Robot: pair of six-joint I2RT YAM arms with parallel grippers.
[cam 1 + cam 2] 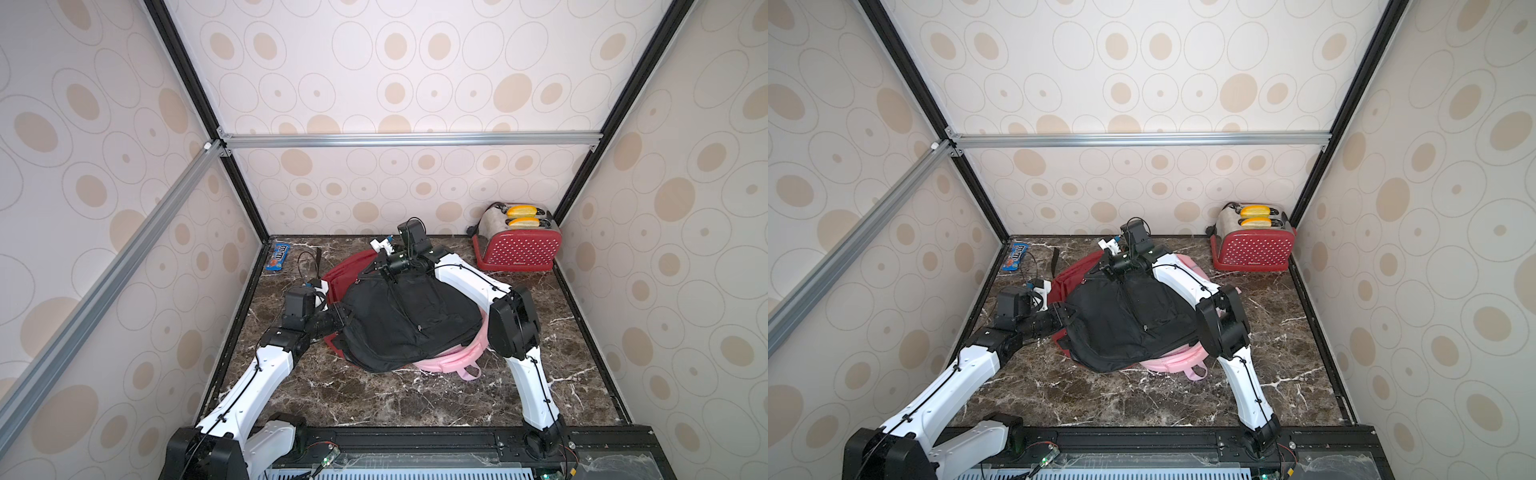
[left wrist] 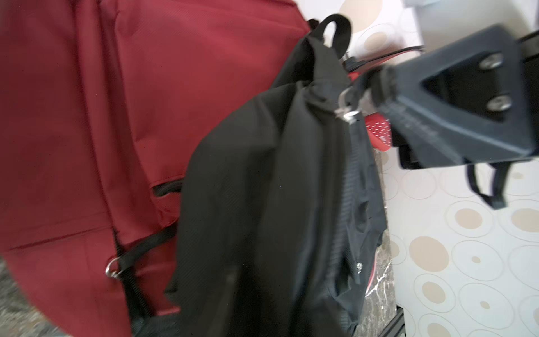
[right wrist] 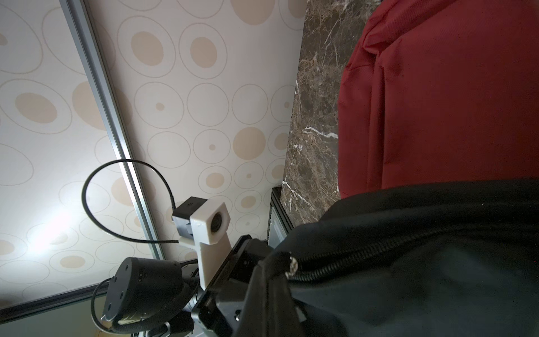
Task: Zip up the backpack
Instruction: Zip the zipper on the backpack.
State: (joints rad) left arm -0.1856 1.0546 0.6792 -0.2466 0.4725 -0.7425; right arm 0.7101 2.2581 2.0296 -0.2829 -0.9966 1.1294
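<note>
On the table [image 1: 374,407] the black pack [image 1: 407,324] lies flat on a red pack [image 1: 347,268] and a pink pack [image 1: 444,363], left of the toaster [image 1: 519,249] and in front of it. Its long axis runs left to right. The top end, with the loop [image 2: 341,29], points to the left, away from the toaster. The right gripper [image 2: 373,92] is at the back corner of that end, jaws pinched narrow on the pull [image 2: 348,113]. The left gripper [image 1: 340,313] sits against the pack's edge farthest from the toaster; I cannot tell whether its jaws are wide or closed. The zip [image 2: 347,198] looks shut along the stretch in view, with the pull close to the loop, so the closing run seems at or near its end. The next move calls for checking for a gap, then either a short last tug along the track or a clean release that does not drag the pull back.
</note>
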